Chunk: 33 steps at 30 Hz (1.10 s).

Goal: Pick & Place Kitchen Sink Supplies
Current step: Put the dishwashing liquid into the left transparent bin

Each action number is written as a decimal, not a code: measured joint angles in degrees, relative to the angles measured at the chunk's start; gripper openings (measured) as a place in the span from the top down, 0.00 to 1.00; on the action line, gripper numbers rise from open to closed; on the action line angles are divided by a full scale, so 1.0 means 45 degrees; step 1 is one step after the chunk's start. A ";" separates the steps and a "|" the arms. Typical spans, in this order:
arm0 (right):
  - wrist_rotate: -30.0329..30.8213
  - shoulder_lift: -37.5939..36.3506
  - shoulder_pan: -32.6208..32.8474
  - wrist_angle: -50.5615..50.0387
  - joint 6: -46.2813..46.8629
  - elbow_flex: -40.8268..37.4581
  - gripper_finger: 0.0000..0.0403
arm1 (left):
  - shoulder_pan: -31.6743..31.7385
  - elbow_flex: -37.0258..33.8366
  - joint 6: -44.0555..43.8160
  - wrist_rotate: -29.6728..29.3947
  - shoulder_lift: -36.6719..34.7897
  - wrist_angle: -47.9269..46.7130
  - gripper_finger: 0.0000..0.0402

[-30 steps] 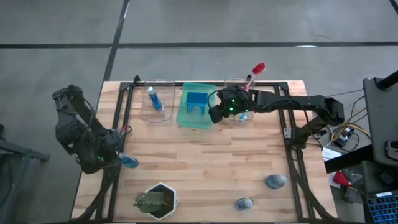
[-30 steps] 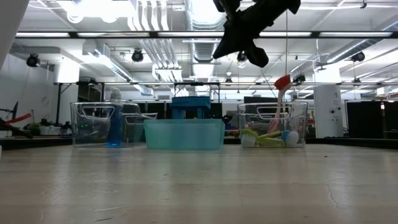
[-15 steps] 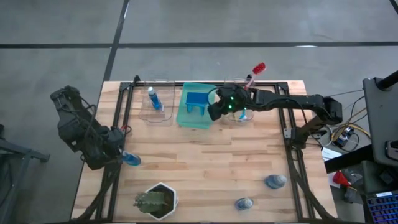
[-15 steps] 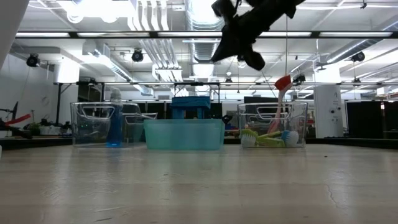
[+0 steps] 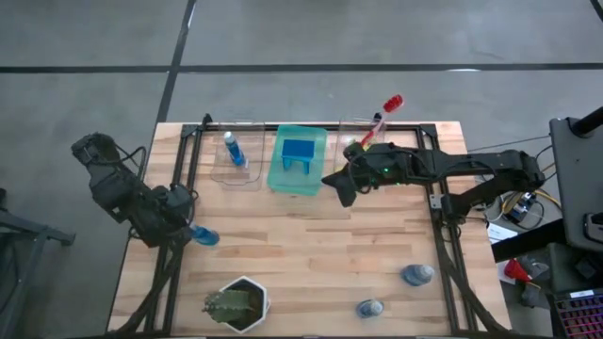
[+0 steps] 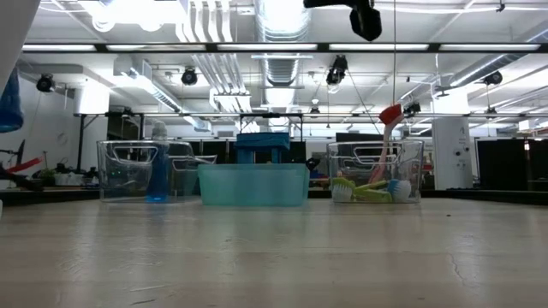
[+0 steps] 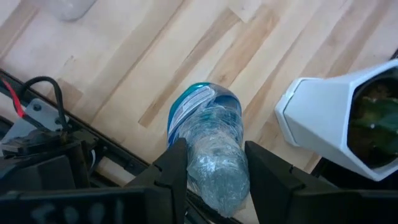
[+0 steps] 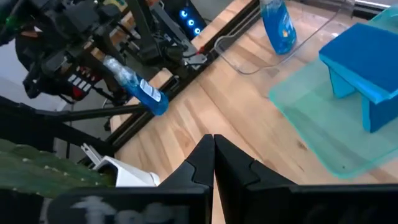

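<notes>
1. The left tool (image 5: 179,229) hangs over the desk's (image 5: 301,254) left edge, clenched on a small blue bottle (image 5: 201,236) that it holds clear of the wood; the bottle's base juts past the fingers (image 7: 176,163).
2. The right tool (image 5: 341,191) hovers in front of the green tray (image 5: 279,177), its fingers pressed together, holding nothing.
3. A second blue bottle (image 5: 232,149) stands in the left clear bin (image 5: 219,174).
4. A blue stool (image 5: 300,153) sits in the tray.
5. The brushes (image 6: 370,190) lie in the right clear bin (image 6: 416,171), the red one (image 5: 383,110) sticking out.
</notes>
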 joint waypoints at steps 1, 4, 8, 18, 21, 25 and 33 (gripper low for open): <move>0.0030 -0.0053 0.0042 -0.0003 0.0003 0.0000 0.98 | 0.0194 0.0019 0.0048 0.0097 -0.0011 -0.0010 0.69; 0.0051 -0.0170 0.0088 0.0029 0.0189 0.0000 0.98 | 0.0840 0.0068 0.0532 0.0263 -0.0048 -0.0005 0.69; 0.0049 -0.0172 0.0334 0.0347 0.0370 -0.0001 0.98 | 0.1768 0.0261 0.0955 0.0291 -0.0043 -0.0005 0.69; 0.0270 -0.0196 0.0568 0.1154 0.0105 0.0000 0.98 | 0.3805 0.0859 0.2165 0.0645 0.0017 -0.0002 0.69; 0.0268 -0.0196 0.0573 0.1153 0.0122 0.0000 0.98 | 0.4357 0.0956 0.2600 0.1089 0.0053 -0.0016 0.69; 0.0269 -0.0196 0.0577 0.1162 0.0139 0.0000 0.98 | 0.5025 0.1035 0.3306 0.1435 0.0173 -0.0010 0.69; 0.0279 -0.0196 0.0680 0.1562 0.0144 0.0000 0.98 | 0.7043 0.1054 0.5253 0.1665 0.0497 -0.0007 0.69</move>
